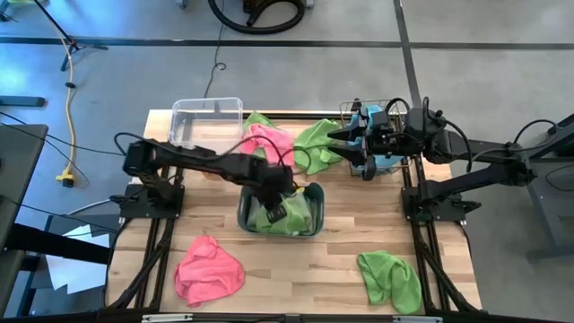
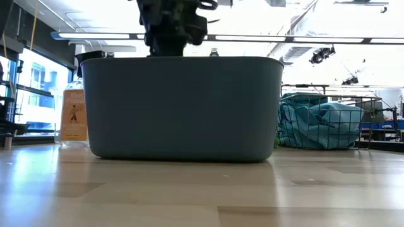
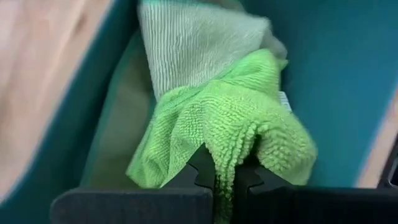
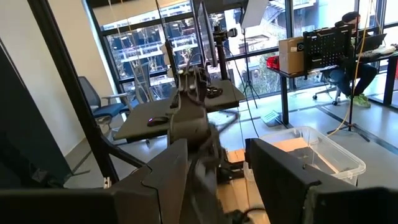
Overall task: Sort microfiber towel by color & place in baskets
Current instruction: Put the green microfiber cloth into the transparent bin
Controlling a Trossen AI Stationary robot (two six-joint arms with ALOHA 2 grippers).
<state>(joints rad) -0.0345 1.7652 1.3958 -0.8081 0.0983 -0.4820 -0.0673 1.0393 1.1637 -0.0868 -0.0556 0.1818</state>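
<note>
while inside grey-blue tub (image 1: 310, 208) | left gripper (image 3: 225, 177) pinches green towel (image 3: 230, 118)

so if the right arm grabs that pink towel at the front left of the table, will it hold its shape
Probably not. The pink towel lies crumpled in soft folds, so it should droop. It likely weighs little. The green towel pinched in the left hand sags the same way.
</note>
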